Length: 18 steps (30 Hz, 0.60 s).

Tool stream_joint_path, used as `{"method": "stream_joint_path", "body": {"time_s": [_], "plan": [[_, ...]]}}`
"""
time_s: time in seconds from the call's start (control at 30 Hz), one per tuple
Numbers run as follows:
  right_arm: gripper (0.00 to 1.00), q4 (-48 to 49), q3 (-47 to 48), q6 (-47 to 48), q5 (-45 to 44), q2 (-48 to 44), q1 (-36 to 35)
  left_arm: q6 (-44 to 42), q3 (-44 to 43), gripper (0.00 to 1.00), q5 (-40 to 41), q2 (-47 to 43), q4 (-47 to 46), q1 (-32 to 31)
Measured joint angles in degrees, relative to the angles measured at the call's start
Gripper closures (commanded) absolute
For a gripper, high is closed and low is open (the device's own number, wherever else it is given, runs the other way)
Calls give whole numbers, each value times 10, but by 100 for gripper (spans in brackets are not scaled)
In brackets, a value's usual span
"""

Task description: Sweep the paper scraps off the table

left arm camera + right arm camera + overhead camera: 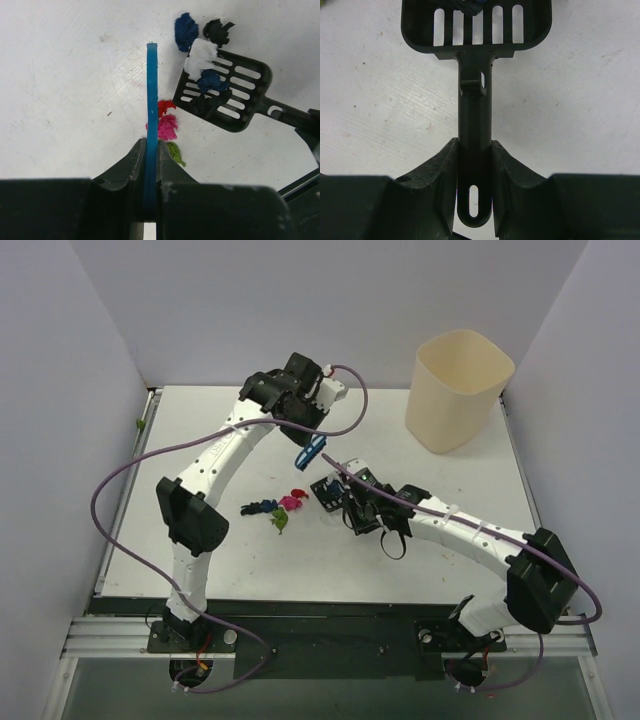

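loose scraps wait left of the scoop mouth

the left gripper (150,167) is clenched on the blue brush (151,100). the right gripper (475,160) grasps the black scoop (475,30) by its handle. some paper scraps (167,126) sit on the scoop. red, pink and green ones lie on the table (250,565) just left of its mouth, nearer than the brush.

Right wrist view: the scoop (476,42) is cut off by the upper picture edge. Its front rim and nearly all the paper scraps (469,5) on it lie out of frame.

Left wrist view: the brush (151,100) shows edge-on only, bristles not discernible, its near end buried between the left fingers (125,170). A green scrap (174,152), near the scoop on the brush side, is partly hidden behind one finger. The scoop's handle runs out at the right edge.

Top view: the right gripper (347,502) covers much of the scoop; scraps on it are too small to count.
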<state>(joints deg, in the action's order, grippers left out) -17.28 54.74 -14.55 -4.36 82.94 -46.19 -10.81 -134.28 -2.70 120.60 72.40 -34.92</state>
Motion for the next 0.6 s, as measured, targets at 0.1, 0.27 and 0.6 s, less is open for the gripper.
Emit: {"method": "stream_joint_path", "body": {"time_s": [0.1, 0.27, 0.6], "plan": [[100, 2, 0, -2, -8, -31, 0, 35, 63, 100, 18, -47, -30, 13], [100, -32, 26, -2, -22, -61, 0, 98, 195, 100, 53, -137, -100, 54], [100, -151, 210, -3, -27, -63, 42, 162, 363, 100, 103, -260, -186, 122]]}}
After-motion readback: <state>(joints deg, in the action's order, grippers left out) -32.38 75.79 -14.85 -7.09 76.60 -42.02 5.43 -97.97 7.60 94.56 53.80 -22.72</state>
